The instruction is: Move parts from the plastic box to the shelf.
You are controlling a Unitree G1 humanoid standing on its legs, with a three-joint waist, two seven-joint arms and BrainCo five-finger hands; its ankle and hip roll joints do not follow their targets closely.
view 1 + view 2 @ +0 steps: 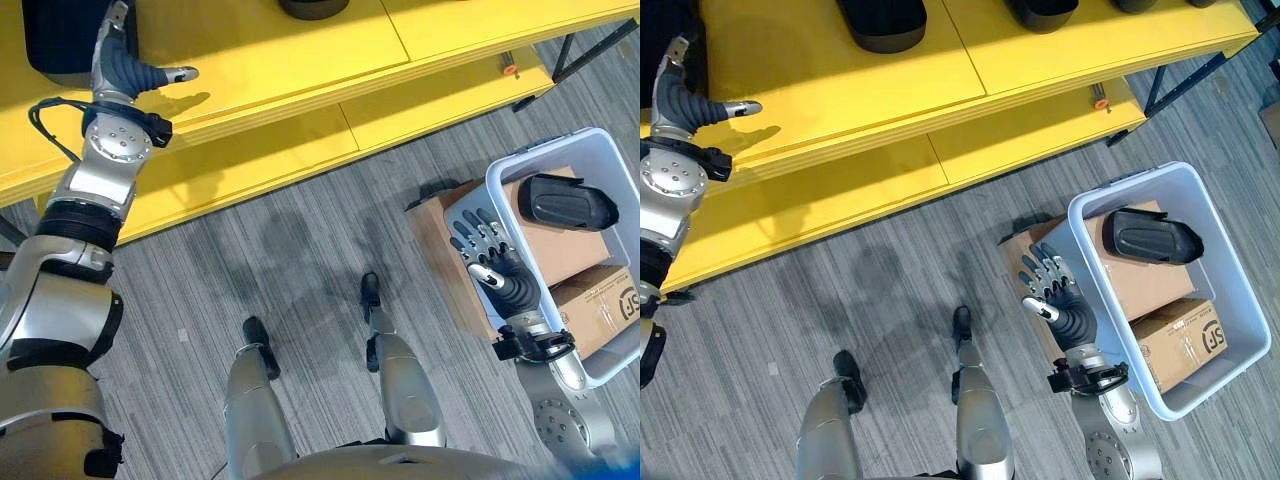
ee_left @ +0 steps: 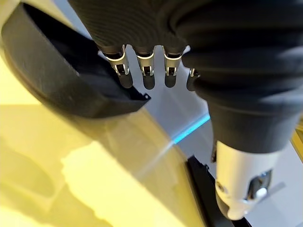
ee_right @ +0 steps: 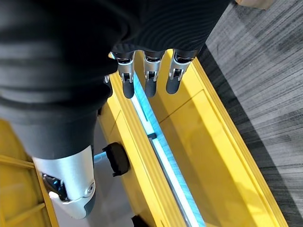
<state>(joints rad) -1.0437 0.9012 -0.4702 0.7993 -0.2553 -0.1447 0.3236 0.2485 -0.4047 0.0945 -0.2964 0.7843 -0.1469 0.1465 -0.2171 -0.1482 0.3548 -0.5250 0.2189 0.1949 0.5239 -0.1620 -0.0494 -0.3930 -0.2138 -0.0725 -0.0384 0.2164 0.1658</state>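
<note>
**Both hands empty; one part left in the box**

At far left, left hand [image 1: 685,103] over the yellow shelf [image 1: 840,90], fingers straight, holding nothing. Just past the fingertips in the left wrist view, one black part [image 2: 61,85], partly cut off. Further along the shelf in the right eye view, four more dark parts, all cropped at the top edge. At right, right hand [image 1: 1055,292] spread, relaxed, empty, beside the plastic box [image 1: 1230,290] wall. Beyond its fingers, one black part [image 1: 1152,237] on one of two cardboard cartons [image 1: 1140,285].
</note>
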